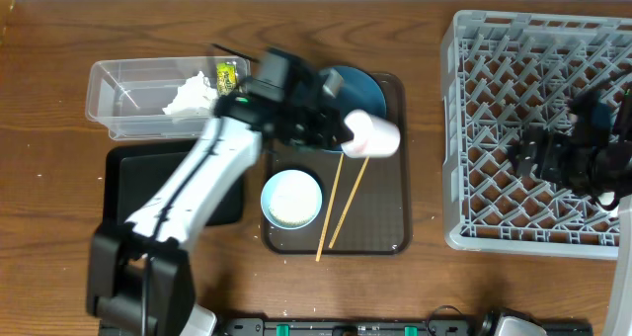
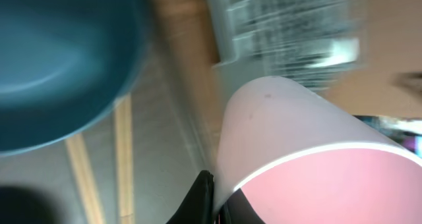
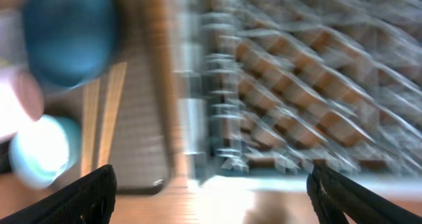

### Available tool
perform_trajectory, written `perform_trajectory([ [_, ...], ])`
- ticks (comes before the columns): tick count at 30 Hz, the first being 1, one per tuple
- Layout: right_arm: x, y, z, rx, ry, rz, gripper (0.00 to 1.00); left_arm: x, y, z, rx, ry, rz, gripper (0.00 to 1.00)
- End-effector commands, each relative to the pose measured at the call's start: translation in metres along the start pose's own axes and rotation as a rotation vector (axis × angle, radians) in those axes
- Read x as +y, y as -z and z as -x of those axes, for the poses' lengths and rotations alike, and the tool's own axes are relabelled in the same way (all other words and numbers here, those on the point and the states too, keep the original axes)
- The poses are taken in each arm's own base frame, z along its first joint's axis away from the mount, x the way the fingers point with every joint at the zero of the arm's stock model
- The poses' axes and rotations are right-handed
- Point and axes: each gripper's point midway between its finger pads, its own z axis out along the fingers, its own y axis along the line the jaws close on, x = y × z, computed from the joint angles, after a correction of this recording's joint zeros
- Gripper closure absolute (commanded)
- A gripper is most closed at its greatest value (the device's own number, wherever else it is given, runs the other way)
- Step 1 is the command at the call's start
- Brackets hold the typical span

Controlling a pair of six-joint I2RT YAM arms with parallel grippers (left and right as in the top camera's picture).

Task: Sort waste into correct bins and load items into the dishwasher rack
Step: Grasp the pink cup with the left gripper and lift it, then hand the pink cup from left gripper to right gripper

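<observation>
Above the brown serving tray (image 1: 380,210), the left gripper (image 1: 334,128) is clamped on the pink cup (image 1: 373,135), beside the blue plate (image 1: 359,89). Right of the tray, the right gripper (image 1: 538,156) hangs over the dishwasher rack (image 1: 494,59), fingers apart.

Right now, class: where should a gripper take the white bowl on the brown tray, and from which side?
Pinch the rim of the white bowl, coming down from above, one finger inside, one outside. It sits upright, mouth up, so the thin rim is probably the easiest hold. Use the rim arc facing away from the chopsticks lying close beside it.
</observation>
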Motion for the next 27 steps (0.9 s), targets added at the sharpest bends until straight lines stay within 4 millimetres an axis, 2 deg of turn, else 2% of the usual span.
perform_trajectory([
  [1,0.080,0.017,0.004,-0.105,0.345,0.453,0.08,-0.066,0.034,-0.009,0.097,-0.022,-0.443,0.94],
  [3,0.105,0.027,0.003,-0.156,0.432,0.600,0.08,-0.074,0.039,-0.012,0.115,-0.027,-0.501,0.94],
  [6,0.131,0.037,-0.002,-0.193,0.517,0.738,0.08,-0.081,0.040,-0.016,0.134,-0.031,-0.530,0.94],
  [12,0.160,0.032,-0.014,-0.156,0.622,0.817,0.07,-0.090,0.032,-0.025,0.169,-0.044,-0.540,0.94],
  [27,0.194,0.023,-0.033,-0.087,0.736,0.900,0.12,-0.094,0.031,-0.027,0.199,0.013,-0.549,0.94],
])
